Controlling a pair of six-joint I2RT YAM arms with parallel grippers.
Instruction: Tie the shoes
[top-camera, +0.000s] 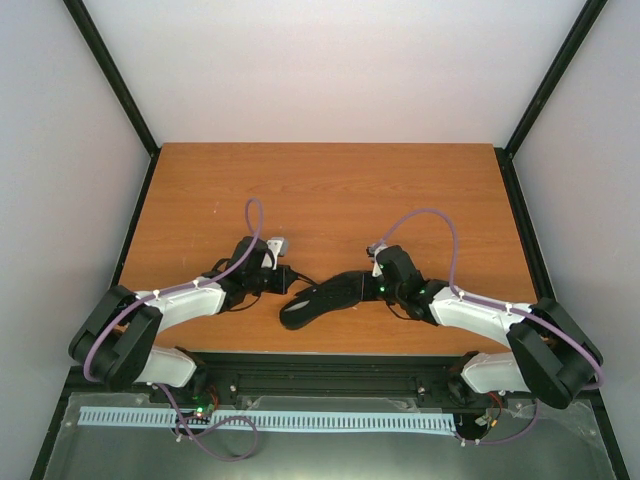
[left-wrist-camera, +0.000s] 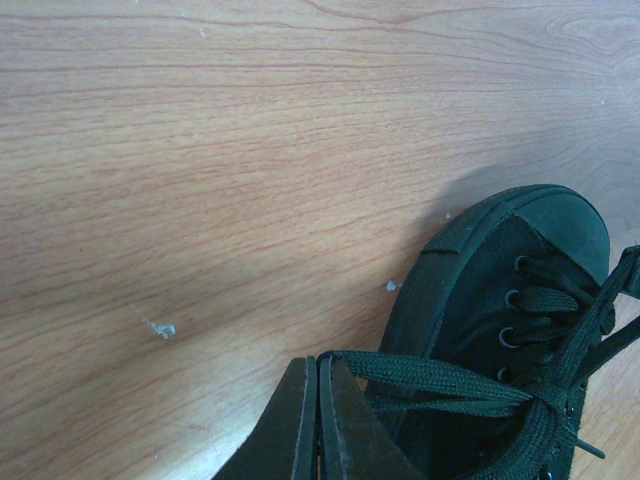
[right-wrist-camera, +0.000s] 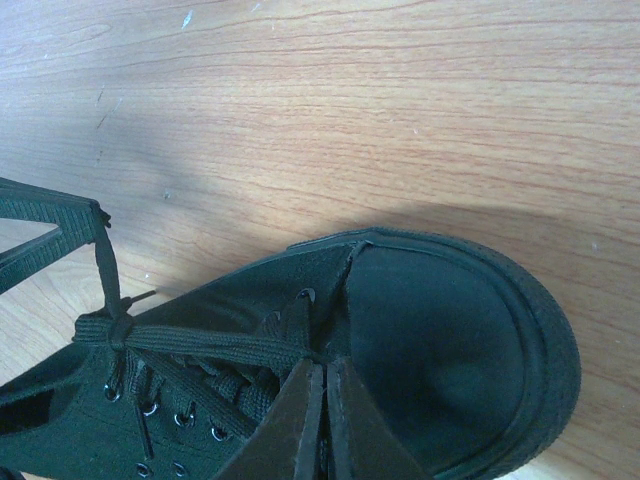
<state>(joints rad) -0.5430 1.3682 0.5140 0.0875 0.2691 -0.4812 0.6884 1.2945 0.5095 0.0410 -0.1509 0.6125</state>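
Observation:
The shoe (top-camera: 325, 298) is a small all-black sneaker lying on the table (top-camera: 330, 190) between my two arms, near the front edge. In the left wrist view its toe (left-wrist-camera: 530, 235) points up and right. My left gripper (left-wrist-camera: 318, 361) is shut on a loop of black lace (left-wrist-camera: 440, 374) that runs taut to a crossing over the eyelets (left-wrist-camera: 548, 402). In the right wrist view the toe cap (right-wrist-camera: 450, 340) fills the lower right. My right gripper (right-wrist-camera: 324, 366) is shut on another lace strand (right-wrist-camera: 210, 342), pulled from a knot (right-wrist-camera: 120, 332). The insole is partly in view.
The wooden table is boxed in by white walls with black frame posts (top-camera: 110, 75) at the left and right. Small pale specks (left-wrist-camera: 162, 327) lie on the wood left of the shoe. Purple cables (top-camera: 252, 215) arch over both arms.

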